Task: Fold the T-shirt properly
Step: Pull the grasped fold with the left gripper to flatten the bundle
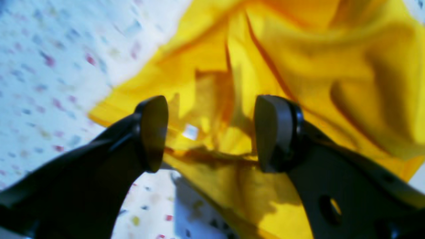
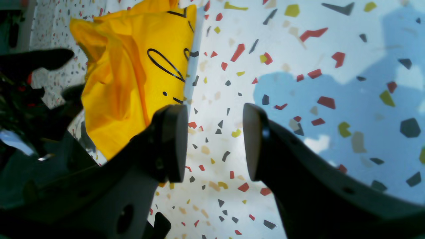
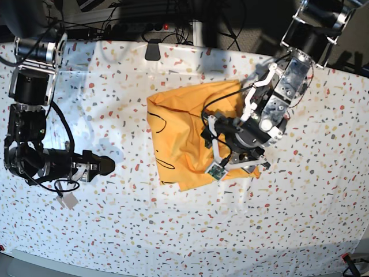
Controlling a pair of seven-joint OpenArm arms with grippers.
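Observation:
The orange-yellow T-shirt point(image 3: 181, 135) lies bunched in a rough block at the table's middle, with thin dark line marks along its left side point(image 2: 166, 64). My left gripper point(image 3: 228, 151) hovers over the shirt's lower right part. In the left wrist view it point(image 1: 211, 136) is open, with rumpled cloth point(image 1: 298, 66) and a hem edge showing between the fingers; nothing is gripped. My right gripper point(image 3: 106, 166) is left of the shirt and apart from it. In the right wrist view it point(image 2: 212, 142) is open and empty over bare tablecloth.
The white speckled tablecloth point(image 3: 300, 219) covers the whole table. A dark clip-like object point(image 3: 153, 51) sits at the back edge, with cables behind it. A small white tag point(image 3: 68, 200) hangs below the right arm. The left arm's body point(image 3: 288, 81) crosses the back right.

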